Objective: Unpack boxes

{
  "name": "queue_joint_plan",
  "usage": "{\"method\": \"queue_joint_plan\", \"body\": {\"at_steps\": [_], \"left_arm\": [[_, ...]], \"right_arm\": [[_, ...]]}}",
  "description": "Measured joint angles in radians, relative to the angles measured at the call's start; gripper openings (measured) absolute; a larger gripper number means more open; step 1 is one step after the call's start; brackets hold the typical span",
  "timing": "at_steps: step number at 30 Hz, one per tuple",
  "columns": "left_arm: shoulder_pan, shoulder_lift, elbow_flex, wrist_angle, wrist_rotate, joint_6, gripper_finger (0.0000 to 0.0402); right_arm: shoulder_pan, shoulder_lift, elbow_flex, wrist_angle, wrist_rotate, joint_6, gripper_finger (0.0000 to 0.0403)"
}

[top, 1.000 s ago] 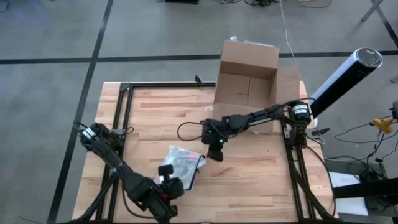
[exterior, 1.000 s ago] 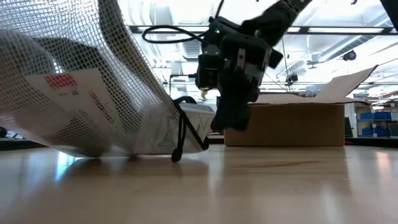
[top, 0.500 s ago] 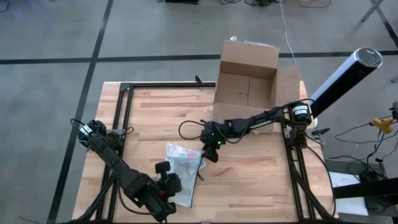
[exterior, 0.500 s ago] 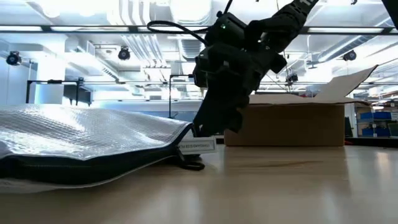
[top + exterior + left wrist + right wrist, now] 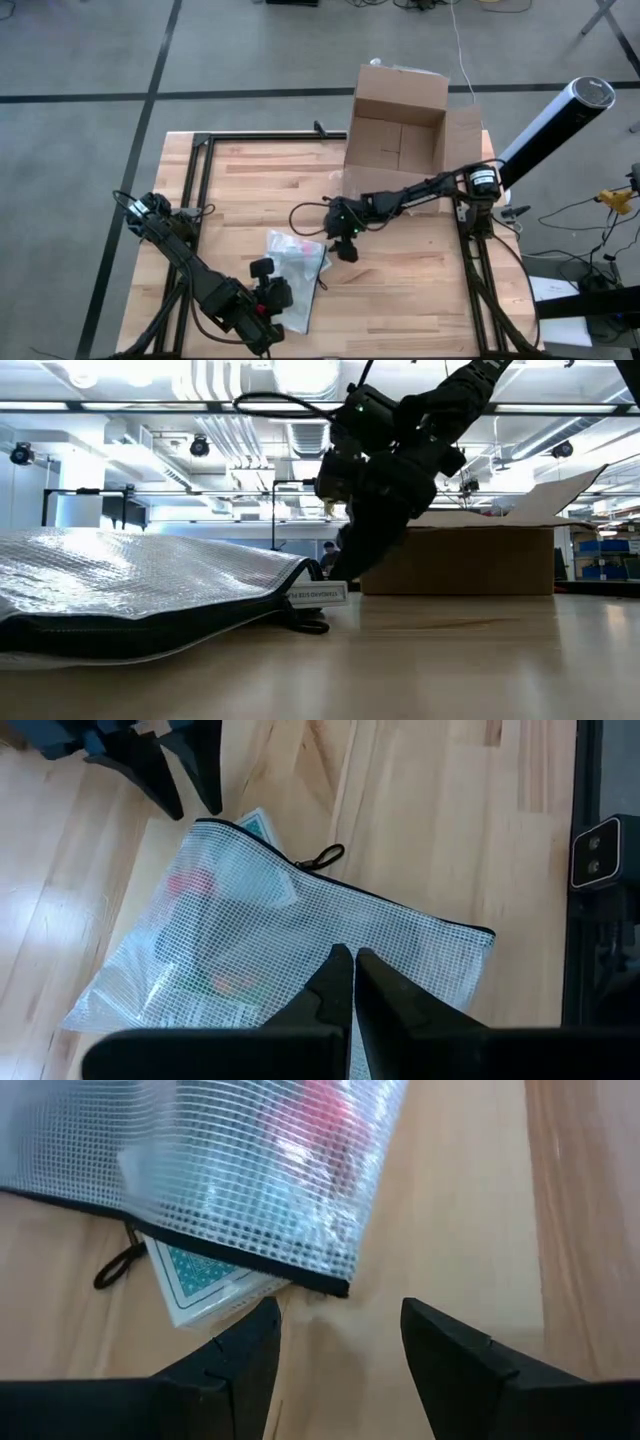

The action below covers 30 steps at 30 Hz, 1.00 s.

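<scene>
Your left gripper clenched shut, empty, hovering over near end of mesh zip pouch, which lies flat on table. Your right gripper just right of pouch's far corner, fingers spread, holding nothing. Cardboard box sits open at table's far edge, right of centre.

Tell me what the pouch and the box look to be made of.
Pouch: translucent soft plastic with a woven grid reinforcement, glossy, black zipper edge; contents show through.
Box: brown cardboard, matte, flaps folded open; likely corrugated, though the edges are too small to confirm.
</scene>
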Motion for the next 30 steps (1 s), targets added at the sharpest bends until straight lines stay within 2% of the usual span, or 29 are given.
{"method": "queue_joint_plan", "body": {"at_steps": [6,12,22,30], "left_arm": [[0.002,0.000,0.000,0.000,0.003,-0.059,0.0000],[0.008,0.000,0.000,0.000,0.019,-0.075,0.0000],[0.045,-0.001,0.000,-0.001,0.037,-0.068,0.0000],[0.055,-0.001,0.000,0.002,0.038,-0.064,0.0000]], "right_arm": [[0.008,0.002,-0.005,0.055,0.066,-0.093,0.0180],[0.009,0.002,-0.034,0.096,0.073,-0.154,0.0170],[0.009,0.002,-0.081,0.219,0.070,-0.142,0.0147],[0.019,0.067,-0.080,0.277,0.055,-0.110,0.0116]]}}
